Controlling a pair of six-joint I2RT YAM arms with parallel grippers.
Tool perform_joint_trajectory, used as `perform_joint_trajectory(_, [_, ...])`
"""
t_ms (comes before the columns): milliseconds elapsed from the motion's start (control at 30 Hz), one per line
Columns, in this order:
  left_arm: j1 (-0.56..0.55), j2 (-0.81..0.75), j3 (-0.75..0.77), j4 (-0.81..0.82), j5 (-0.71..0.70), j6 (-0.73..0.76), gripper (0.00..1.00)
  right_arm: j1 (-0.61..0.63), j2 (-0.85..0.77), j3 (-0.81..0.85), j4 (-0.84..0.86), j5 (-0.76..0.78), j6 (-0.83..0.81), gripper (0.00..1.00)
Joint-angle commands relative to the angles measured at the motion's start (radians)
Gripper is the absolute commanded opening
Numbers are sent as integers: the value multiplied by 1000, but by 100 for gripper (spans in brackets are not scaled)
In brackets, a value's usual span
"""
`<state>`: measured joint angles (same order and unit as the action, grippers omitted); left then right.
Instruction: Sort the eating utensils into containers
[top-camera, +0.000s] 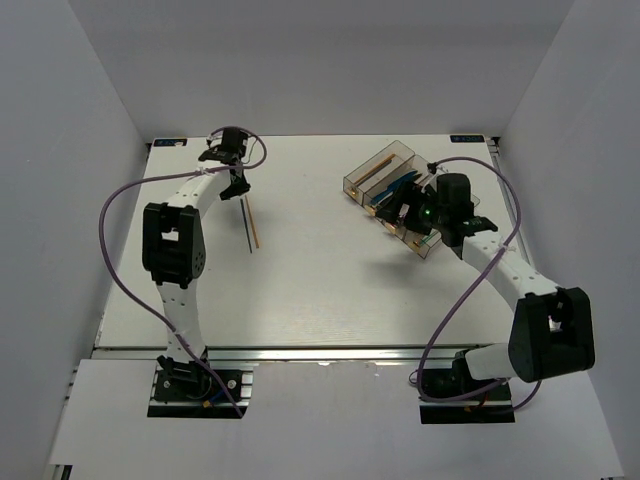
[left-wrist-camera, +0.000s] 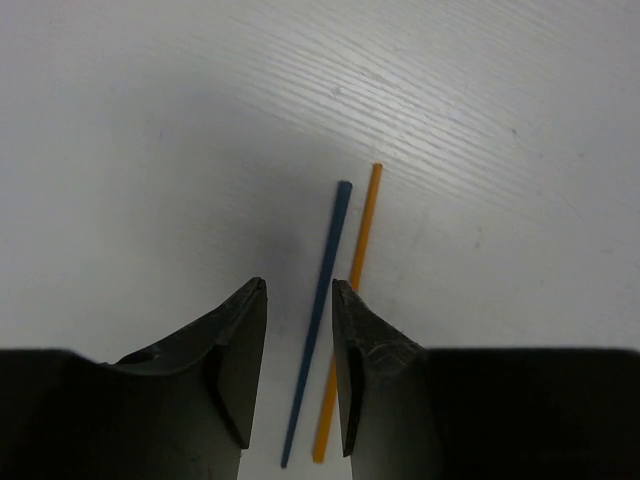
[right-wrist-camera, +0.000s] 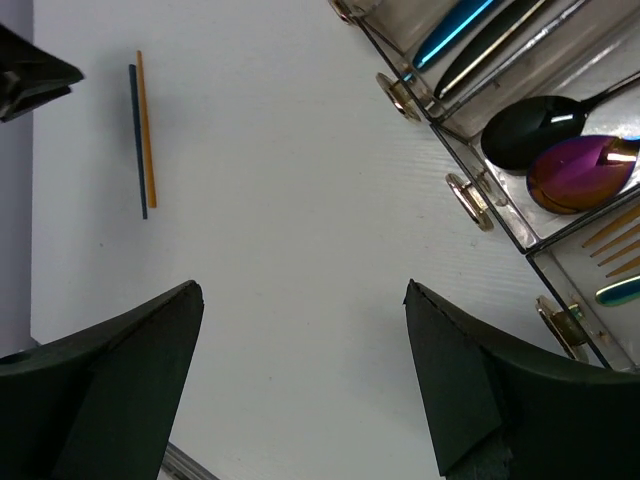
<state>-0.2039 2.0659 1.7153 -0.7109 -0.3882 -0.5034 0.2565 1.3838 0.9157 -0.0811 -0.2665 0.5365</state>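
Two thin chopsticks lie side by side on the white table, one dark blue (left-wrist-camera: 325, 290) and one orange (left-wrist-camera: 362, 230); from above they show as one thin pair (top-camera: 250, 222). My left gripper (left-wrist-camera: 298, 285) hangs low over their far ends. Its jaws stand narrowed, with the blue stick in the gap and space on both sides. The orange stick runs partly under the right finger (left-wrist-camera: 360, 340). My right gripper (right-wrist-camera: 303, 288) is wide open over bare table beside the containers (top-camera: 385, 165). These hold a black spoon (right-wrist-camera: 520, 128), an iridescent spoon (right-wrist-camera: 575, 170) and a blue piece (right-wrist-camera: 455, 30).
The joined clear bins (right-wrist-camera: 470, 195) sit at the back right, with gold latches on their near ends. Grey walls enclose the table on three sides. The right arm's cable loops over the table's right side (top-camera: 450, 310).
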Motion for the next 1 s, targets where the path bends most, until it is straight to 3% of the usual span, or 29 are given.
perform_joint_trajectory(0, [31,42,76,-19,81,51,43,-2,-60,5,52,-36,-40,86])
perform_joint_trajectory(267, [58,149,164,-9,186,82,43,0,-54,-23,53,-57,-47,85])
perform_joint_trajectory(967, [63,223,152,-16,184,65,41,-2,-58,-32,60,-66,-52,84])
